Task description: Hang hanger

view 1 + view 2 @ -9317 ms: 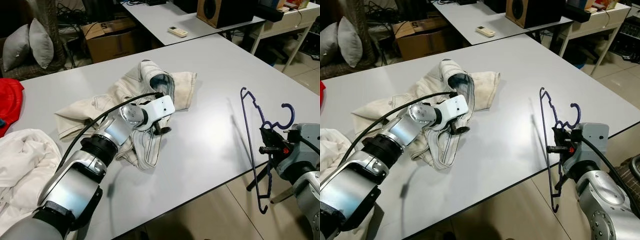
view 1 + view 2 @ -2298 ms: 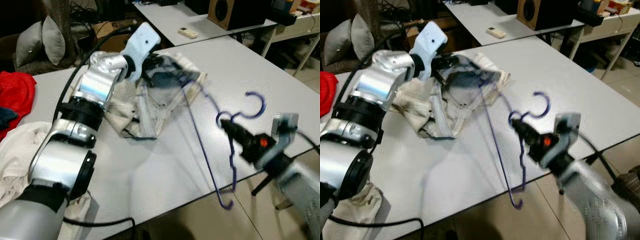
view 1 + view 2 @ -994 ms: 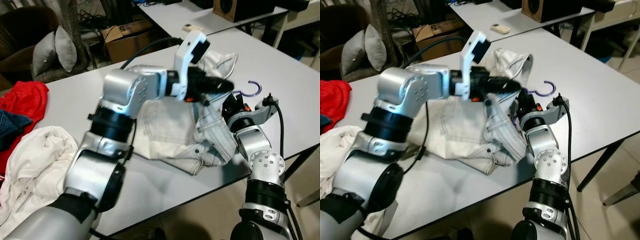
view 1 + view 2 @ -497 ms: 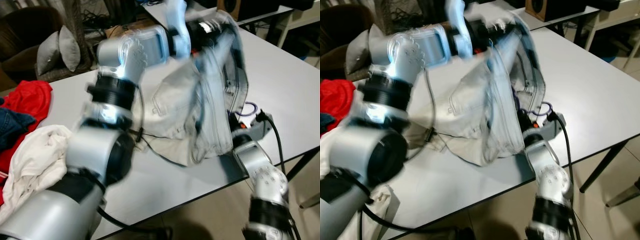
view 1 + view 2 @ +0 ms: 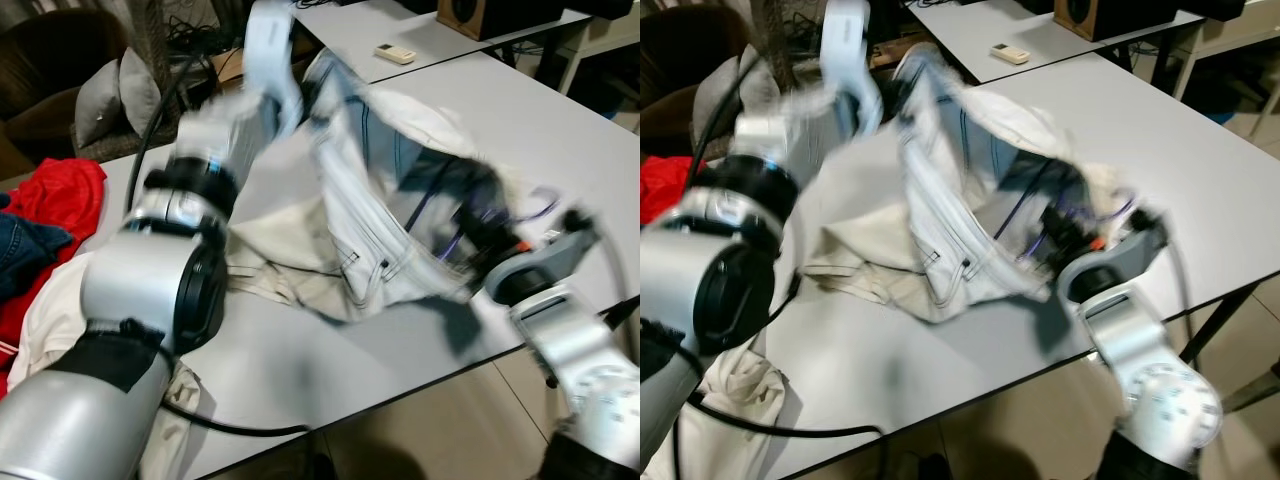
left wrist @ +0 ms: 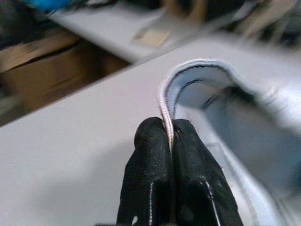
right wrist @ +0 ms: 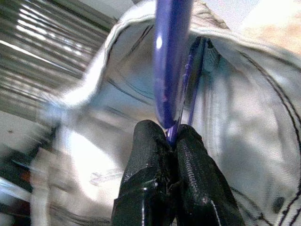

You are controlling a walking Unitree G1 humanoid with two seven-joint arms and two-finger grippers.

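Note:
A whitish denim garment [image 5: 345, 190] is lifted off the grey table [image 5: 560, 120] and stretched open. My left gripper [image 6: 168, 126] is raised at the far side, shut on the garment's hem [image 6: 188, 66]. The left arm [image 5: 205, 160] shows blurred in the left eye view. My right gripper [image 7: 170, 135] is shut on the purple hanger [image 7: 172, 56], whose wire runs into the garment's opening. In the left eye view the right gripper [image 5: 482, 232] sits at the garment's near right side. The hanger's hook [image 5: 545, 205] pokes out beside it.
A red cloth [image 5: 60, 195] and a white cloth [image 5: 55, 310] lie at the table's left end. A remote [image 5: 395, 53] lies on a second table behind. Grey cushions [image 5: 100, 95] sit at the far left. The table's near edge [image 5: 420, 385] runs under my right arm.
The left gripper has swung the garment up and to the far left, spreading it open. The right gripper has moved the hanger up into the opening.

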